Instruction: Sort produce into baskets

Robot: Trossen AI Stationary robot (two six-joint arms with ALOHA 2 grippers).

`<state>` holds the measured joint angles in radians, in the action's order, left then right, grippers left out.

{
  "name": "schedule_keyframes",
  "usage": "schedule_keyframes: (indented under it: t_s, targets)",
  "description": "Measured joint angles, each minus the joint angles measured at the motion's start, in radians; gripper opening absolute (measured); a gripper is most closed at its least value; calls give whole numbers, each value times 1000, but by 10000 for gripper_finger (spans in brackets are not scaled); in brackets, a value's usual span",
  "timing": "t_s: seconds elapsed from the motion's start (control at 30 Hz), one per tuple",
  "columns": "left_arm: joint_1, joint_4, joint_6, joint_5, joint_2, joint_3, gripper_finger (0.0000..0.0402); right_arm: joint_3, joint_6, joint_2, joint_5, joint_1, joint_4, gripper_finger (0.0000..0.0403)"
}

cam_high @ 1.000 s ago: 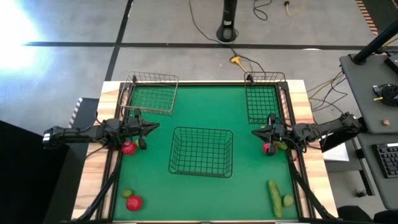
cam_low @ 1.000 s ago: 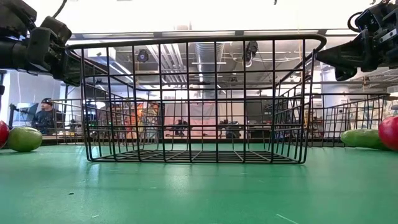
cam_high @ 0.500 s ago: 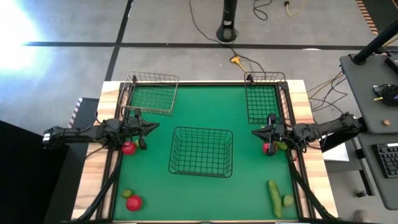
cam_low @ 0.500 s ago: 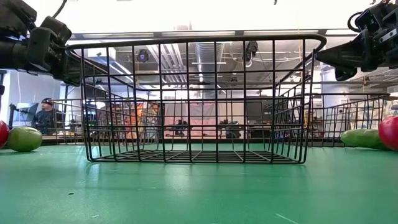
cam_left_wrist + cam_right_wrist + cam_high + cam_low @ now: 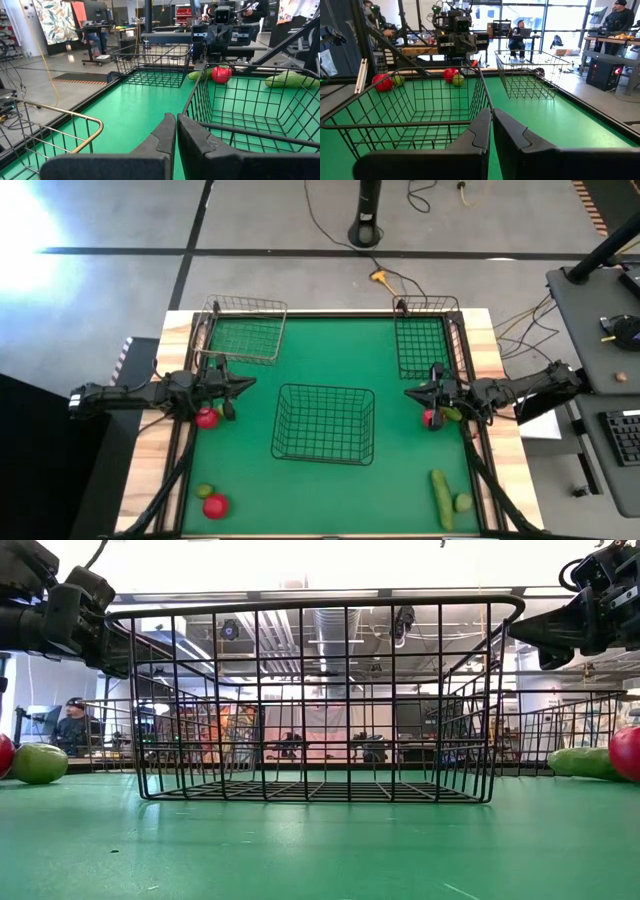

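1. Dark left gripper [image 5: 243, 384] hovers clenched and empty at the counter's [image 5: 320, 470] left edge, above a tomato [image 5: 207, 418].
2. Right gripper [image 5: 410, 393] mirrors it, clenched, over another tomato [image 5: 431, 418].
3. Between them stands the large basket [image 5: 324, 423]; green felt around it lies open.

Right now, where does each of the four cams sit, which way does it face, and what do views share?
High: overhead, straight down on the green table; both arms, left gripper, right gripper.
Low: table height, level through the centre basket into the room; both arms at the top corners.
Left wrist: past its shut fingers toward the right arm.
Right wrist: past its shut fingers toward the left arm.
Shared: all four show the centre basket; each wrist view sees the other arm.
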<state>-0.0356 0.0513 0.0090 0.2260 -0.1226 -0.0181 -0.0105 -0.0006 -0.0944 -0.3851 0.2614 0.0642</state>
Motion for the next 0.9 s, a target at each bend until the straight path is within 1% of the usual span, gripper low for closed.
schedule_keyframes:
  t_s: [0.57, 0.63, 0.73, 0.9]
  targets:
    - [0, 0, 0, 0, 0, 0, 0, 0, -3, 0, 0, 0, 7, 13]
    - [0, 0, 0, 0, 0, 0, 0, 0, 30, 0, 0, 0, 26, 13]
    - [0, 0, 0, 0, 0, 0, 0, 0, 201, 0, 1, 0, 38, 13]
    - [0, 0, 0, 0, 0, 0, 0, 0, 704, 0, 0, 0, 36, 13]
